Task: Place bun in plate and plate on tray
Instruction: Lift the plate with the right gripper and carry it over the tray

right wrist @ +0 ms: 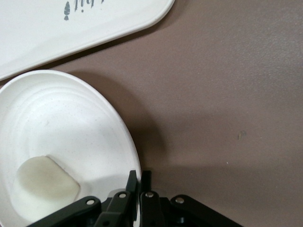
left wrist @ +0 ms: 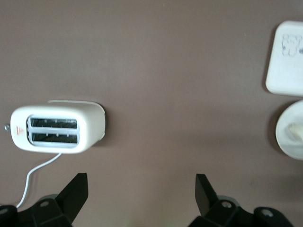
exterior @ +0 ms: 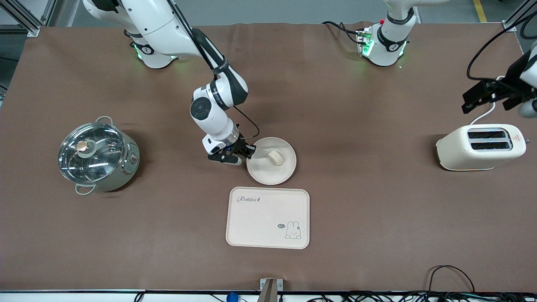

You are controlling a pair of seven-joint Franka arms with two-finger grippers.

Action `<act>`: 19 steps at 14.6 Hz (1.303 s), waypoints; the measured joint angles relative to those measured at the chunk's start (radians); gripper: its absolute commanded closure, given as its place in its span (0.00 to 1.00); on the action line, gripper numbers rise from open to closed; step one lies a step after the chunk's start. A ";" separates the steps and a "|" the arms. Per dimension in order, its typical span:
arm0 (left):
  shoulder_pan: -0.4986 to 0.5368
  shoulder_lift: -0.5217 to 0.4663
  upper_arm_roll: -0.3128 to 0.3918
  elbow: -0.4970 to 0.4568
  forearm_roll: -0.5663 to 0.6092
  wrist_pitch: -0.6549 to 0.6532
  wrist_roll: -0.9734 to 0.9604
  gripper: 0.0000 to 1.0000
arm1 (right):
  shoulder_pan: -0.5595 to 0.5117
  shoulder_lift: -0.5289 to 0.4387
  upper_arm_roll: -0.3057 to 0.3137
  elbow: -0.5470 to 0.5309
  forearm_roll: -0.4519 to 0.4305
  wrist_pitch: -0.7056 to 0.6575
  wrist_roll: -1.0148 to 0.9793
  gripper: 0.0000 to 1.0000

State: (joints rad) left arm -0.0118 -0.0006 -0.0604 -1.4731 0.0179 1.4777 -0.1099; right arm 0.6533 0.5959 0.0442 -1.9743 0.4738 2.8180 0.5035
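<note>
i see the right hand (exterior: pixel 247 150) low at the bench (exterior: pixel 377 218), at the 9 o'clock edge of the plate (exterior: pixel 268 170) in the front view. in the right wrist view its fingers (right wrist: pixel 134 185) are clenched on the plate rim, one finger inside the rim and one outside, with almost no gap between them. the plate rests on the bench and is not on the tray (exterior: pixel 251 226). the bun (exterior: pixel 275 157) lies in the plate, a little toward 1 o'clock from the plate's middle, and the fingers do not touch it.

the tray lies flat at 6 o'clock from the plate, nearer to the front camera, very near the plate but apart from it. its "rabbit" lettering (exterior: pixel 248 199) sits in the corner closest to the plate and the rabbit drawing (exterior: pixel 293 230) in the corner closest to the camera.

around them, a steel pot (exterior: pixel 97 157) with a glass lid stands toward the right arm's end of the bench, well apart. a cream toaster (exterior: pixel 480 147) stands toward the left arm's end. nothing stands between the plate and the tray.

the left hand (left wrist: pixel 142 191) hangs in the air over the bench next to the toaster, its fingers spread wide and released, grasping nothing; this arm is moving.
</note>
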 measured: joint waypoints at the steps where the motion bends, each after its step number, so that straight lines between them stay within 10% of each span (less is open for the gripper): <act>1: 0.000 -0.030 0.006 -0.034 -0.009 -0.002 0.011 0.00 | 0.000 -0.001 0.000 0.002 0.000 0.001 0.000 1.00; 13: -0.015 -0.104 0.001 -0.166 -0.012 0.007 0.012 0.00 | -0.086 -0.051 -0.013 0.133 0.110 -0.120 0.004 1.00; 19: -0.018 -0.097 -0.016 -0.165 -0.012 0.029 0.012 0.00 | -0.167 0.145 -0.017 0.397 0.103 -0.185 0.000 1.00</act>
State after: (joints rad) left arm -0.0297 -0.0978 -0.0764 -1.6377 0.0054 1.5071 -0.0978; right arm 0.4863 0.7405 0.0274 -1.5774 0.5771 2.6327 0.5034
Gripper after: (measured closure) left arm 0.000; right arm 0.960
